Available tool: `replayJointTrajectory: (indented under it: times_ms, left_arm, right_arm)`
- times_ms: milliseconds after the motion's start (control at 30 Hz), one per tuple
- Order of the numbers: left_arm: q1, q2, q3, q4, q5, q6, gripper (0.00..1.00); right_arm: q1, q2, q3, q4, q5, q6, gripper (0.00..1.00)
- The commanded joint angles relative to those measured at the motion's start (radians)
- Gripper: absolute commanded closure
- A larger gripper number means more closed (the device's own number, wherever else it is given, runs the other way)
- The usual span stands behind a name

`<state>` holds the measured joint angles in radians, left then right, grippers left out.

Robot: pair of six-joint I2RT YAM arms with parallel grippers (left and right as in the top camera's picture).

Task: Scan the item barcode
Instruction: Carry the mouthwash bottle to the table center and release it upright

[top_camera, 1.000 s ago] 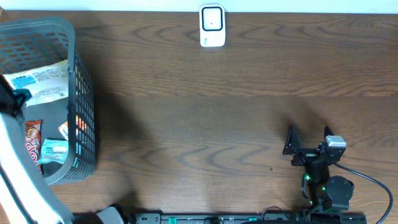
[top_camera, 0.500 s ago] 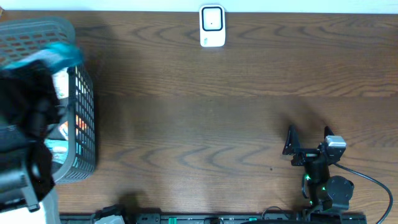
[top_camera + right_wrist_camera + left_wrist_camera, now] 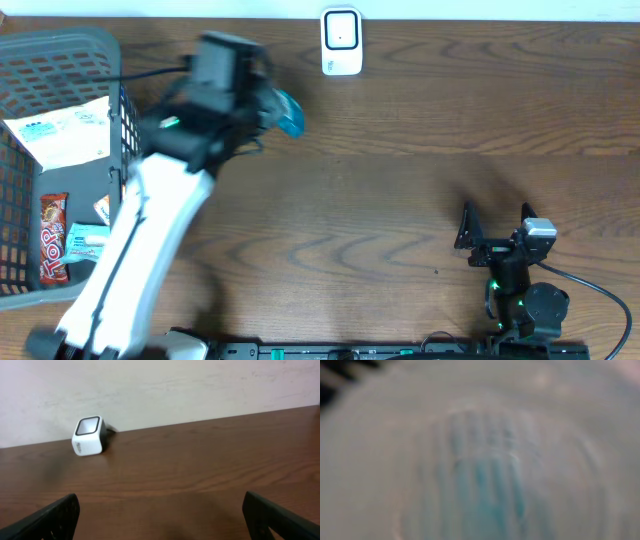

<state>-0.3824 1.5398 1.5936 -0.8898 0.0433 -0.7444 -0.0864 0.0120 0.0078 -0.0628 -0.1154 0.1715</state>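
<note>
**Overhead only**
- My left gripper [image 3: 268, 106]: one, out over the table [image 3: 400, 180] just right of the basket [image 3: 132, 160]. It is clamped on the teal item [image 3: 288, 112], which sticks out ahead of it, short of the scanner [image 3: 341, 42] and to its left. The whole arm is motion-blurred.
- My right gripper [image 3: 497, 228]: one, at the near right, well away from everything else.
- Basket: one, grey. Inside it are one white packet with blue print [image 3: 62, 132], one red wrapper [image 3: 52, 238], one small teal-and-white packet [image 3: 86, 240] and one small orange-and-white piece [image 3: 103, 208].

**Left wrist only**
- A blur of pale surface with teal stripes fills the frame. I cannot make out my fingers here.

**Right wrist only**
- My two fingertips [image 3: 60, 515] stand wide apart with nothing between them.
- The scanner sits at the table's far edge against the wall, seen from the side.

**Count**
- Scanners: one.
- Grippers: two.
- Packaged items: five.
</note>
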Motion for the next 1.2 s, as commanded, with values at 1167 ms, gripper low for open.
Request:
replayJointTrajectory:
  times_ms: [1167]
  left_arm:
    - [-0.202,0.293,-0.291,0.392,-0.194,0.399,0.66]
  right_arm:
    - [0.006,-0.005,-0.002,-0.002,0.001,-0.008,0.01]
